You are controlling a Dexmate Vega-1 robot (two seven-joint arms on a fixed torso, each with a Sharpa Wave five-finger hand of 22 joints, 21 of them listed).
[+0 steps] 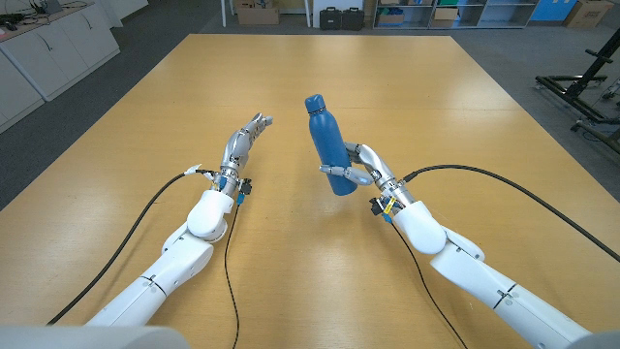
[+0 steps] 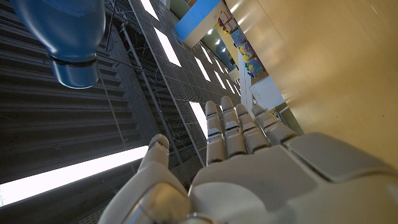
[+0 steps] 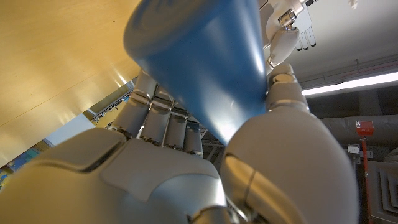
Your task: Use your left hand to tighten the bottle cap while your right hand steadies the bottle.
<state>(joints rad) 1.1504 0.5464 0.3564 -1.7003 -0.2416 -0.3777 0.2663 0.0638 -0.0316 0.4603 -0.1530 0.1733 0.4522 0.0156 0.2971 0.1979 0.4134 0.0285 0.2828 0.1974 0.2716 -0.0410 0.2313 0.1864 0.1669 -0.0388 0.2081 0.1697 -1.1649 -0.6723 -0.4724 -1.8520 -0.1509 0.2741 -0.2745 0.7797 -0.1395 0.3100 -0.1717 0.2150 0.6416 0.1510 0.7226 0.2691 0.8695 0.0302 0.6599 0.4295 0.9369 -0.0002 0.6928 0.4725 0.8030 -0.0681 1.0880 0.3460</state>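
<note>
One blue bottle point(image 1: 327, 145), cap point(image 1: 314, 103) on, stands tilted at the centre of the head view, lifted off the wooden tabletop point(image 1: 145, 116). The right robot hand point(image 1: 363, 167) grips its lower body, fingers wrapped round it. The left robot hand point(image 1: 247, 136), left of centre, holds nothing, fingers extended close together, apart from the bottle. Four black cables point(image 1: 504, 184) trail across the tabletop. Cabinets point(image 1: 58, 48) line the upper left.

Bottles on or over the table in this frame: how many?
1. The blue bottle is gripped low on its body by the right hand, tilted, cap toward the far side. The left hand holds nothing.
</note>
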